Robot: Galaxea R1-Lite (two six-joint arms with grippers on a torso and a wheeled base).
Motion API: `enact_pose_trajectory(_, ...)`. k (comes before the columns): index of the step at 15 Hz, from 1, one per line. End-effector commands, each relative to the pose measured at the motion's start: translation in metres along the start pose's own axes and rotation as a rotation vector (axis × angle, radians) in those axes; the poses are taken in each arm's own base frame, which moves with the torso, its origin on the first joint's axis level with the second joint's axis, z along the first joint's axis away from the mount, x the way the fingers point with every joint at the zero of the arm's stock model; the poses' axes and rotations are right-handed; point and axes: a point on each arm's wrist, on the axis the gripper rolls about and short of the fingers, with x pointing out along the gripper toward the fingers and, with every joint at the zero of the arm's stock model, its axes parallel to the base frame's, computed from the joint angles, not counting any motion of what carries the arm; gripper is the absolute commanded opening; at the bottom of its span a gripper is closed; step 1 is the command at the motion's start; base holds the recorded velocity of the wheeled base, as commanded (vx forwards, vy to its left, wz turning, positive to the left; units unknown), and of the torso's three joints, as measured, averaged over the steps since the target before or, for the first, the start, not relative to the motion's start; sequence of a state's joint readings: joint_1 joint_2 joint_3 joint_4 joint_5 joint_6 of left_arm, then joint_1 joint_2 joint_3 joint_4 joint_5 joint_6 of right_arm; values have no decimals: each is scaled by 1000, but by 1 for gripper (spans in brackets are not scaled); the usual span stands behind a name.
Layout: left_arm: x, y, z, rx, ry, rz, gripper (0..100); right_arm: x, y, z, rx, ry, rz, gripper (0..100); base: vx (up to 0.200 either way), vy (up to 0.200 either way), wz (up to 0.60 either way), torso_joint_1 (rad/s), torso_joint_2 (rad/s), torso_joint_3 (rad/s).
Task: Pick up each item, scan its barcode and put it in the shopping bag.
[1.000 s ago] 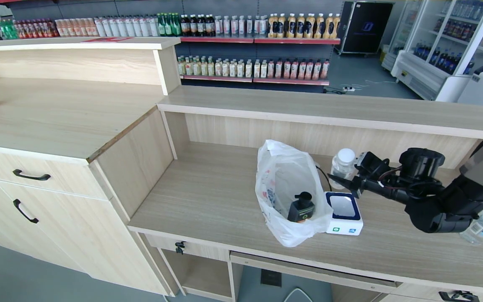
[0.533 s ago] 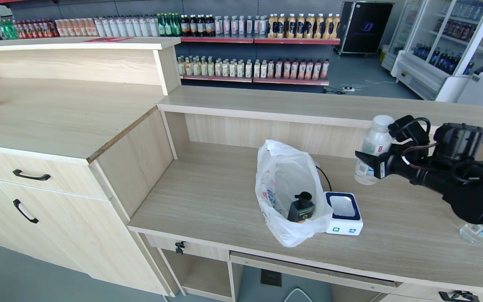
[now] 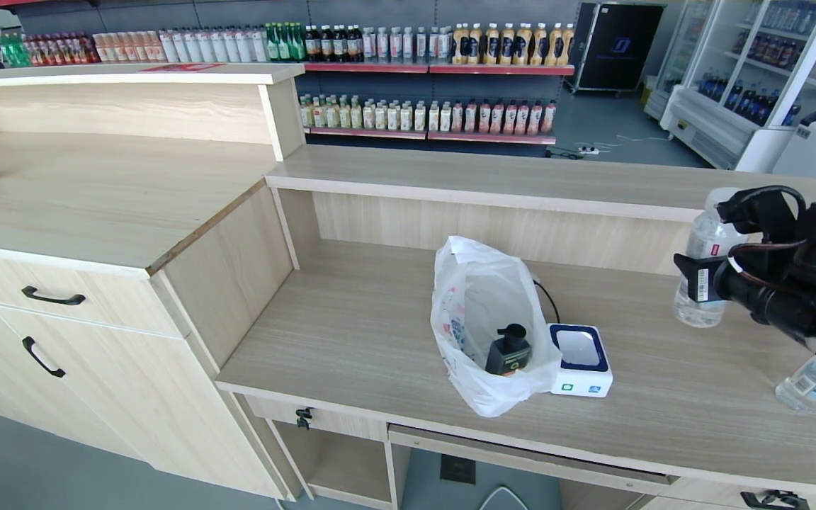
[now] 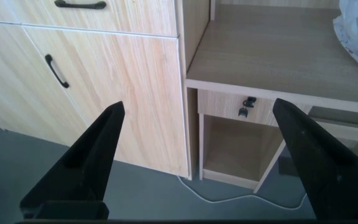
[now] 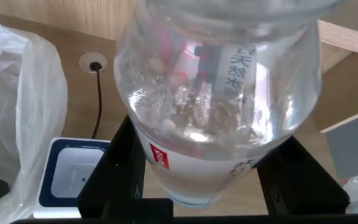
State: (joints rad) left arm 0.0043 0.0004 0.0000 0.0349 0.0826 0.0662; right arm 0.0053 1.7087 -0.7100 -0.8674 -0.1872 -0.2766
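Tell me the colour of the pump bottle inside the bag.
Nearly black; the pump bottle shows best in the head view.

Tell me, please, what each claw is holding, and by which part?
The right claw grips the water bottle around its lower half; the left claw holds nothing.

Scanner (image 3: 581,358) against shopping bag's (image 3: 466,294) right side
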Motion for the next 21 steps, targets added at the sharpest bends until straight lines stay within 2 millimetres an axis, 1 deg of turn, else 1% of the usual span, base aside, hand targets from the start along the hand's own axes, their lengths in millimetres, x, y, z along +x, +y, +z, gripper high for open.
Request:
enact_pose_trajectory(1, 0, 0, 0, 0, 0, 1, 100, -1, -1, 3, -4, -11, -2, 0, 0, 0, 0, 0, 0, 0)
enact_pose_trajectory(3, 0, 0, 0, 0, 0, 1, 100, -2, 5, 6, -8, -26, 16, 0, 0, 0, 600, 5, 5, 0)
enact_pose_trajectory(6, 0, 0, 0, 0, 0, 1, 100, -1, 21, 17, 7, -74, 59, 0, 0, 0, 600, 6, 4, 1)
enact_pose_trajectory(7, 0, 0, 0, 0, 0, 1, 100, 1, 24, 15, 21, -67, 70, 0, 0, 0, 600, 2, -2, 2)
enact_pose_trajectory(9, 0, 0, 0, 0, 0, 1, 100, 14, 37, 6, 78, -30, 100, 0, 0, 0, 0, 0, 0, 0)
enact_pose_trajectory(10, 0, 0, 0, 0, 0, 1, 100, 26, 43, -4, 105, -5, 106, 0, 0, 0, 0, 0, 0, 0)
enact_pose_trajectory(12, 0, 0, 0, 0, 0, 1, 100, 50, 56, -19, 122, -21, 110, 0, 0, 0, 0, 0, 0, 0)
enact_pose_trajectory(14, 0, 0, 0, 0, 0, 1, 100, 70, 67, -32, 135, -69, 124, 0, 0, 0, 0, 0, 0, 0)
enact_pose_trajectory(16, 0, 0, 0, 0, 0, 1, 100, 80, 74, -41, 150, -104, 170, 0, 0, 0, 0, 0, 0, 0)
enact_pose_trajectory(18, 0, 0, 0, 0, 0, 1, 100, 86, 78, -51, 146, -86, 196, 0, 0, 0, 0, 0, 0, 0)
enact_pose_trajectory(19, 0, 0, 0, 0, 0, 1, 100, 89, 79, -53, 148, -86, 197, 0, 0, 0, 0, 0, 0, 0)
enact_pose_trajectory(21, 0, 0, 0, 0, 0, 1, 100, 102, 88, -58, 181, -104, 220, 0, 0, 0, 0, 0, 0, 0)
